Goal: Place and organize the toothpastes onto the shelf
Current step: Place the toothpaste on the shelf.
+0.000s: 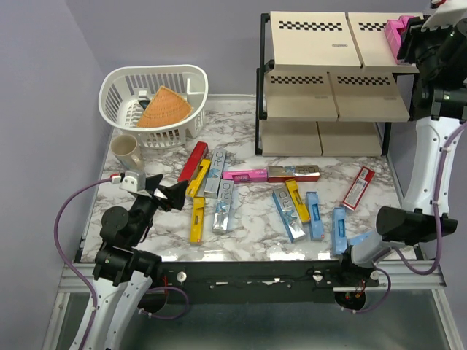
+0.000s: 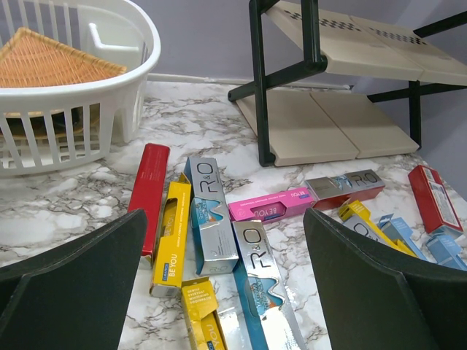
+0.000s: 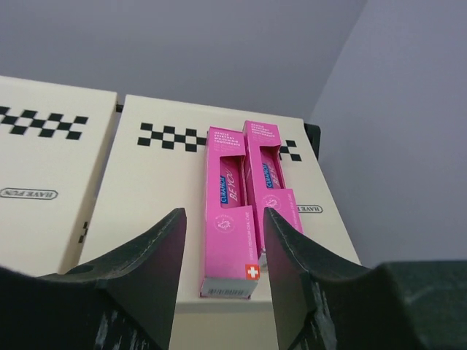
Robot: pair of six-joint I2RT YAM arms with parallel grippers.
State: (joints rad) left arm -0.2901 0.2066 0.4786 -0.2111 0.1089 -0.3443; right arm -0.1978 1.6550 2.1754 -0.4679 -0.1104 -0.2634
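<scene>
White plastic basket (image 1: 155,102) sitting at the far left of the marble table (image 1: 255,230), an orange woven piece (image 1: 164,109) lying inside it; a beige mug (image 1: 126,152) standing just in front

Left gripper (image 1: 169,194) hovering well above the table's near left part, jaws standing wide apart, gripping nothing, and pointing toward the loose cartons

Toothpastes lying scattered flat across the middle of the table: a red carton (image 1: 193,160) touching a yellow carton (image 1: 198,219), silver-blue cartons (image 1: 225,206) just beside them, one pink carton (image 1: 244,174) lying crosswise, then light blue cartons (image 1: 314,216) and a second red carton (image 1: 358,188) further right

Shelf (image 1: 314,73) standing at the rear right. Two pink cartons (image 3: 230,219) lying side by side and touching on the right panel of its top tier, far ends reaching the checkered strip

Right gripper (image 3: 225,213) hanging at that top tier, jaws partly parted and straddling the near end of the left pink carton. A gap is showing beside the left finger (image 3: 157,255), so nothing is being clamped
</scene>
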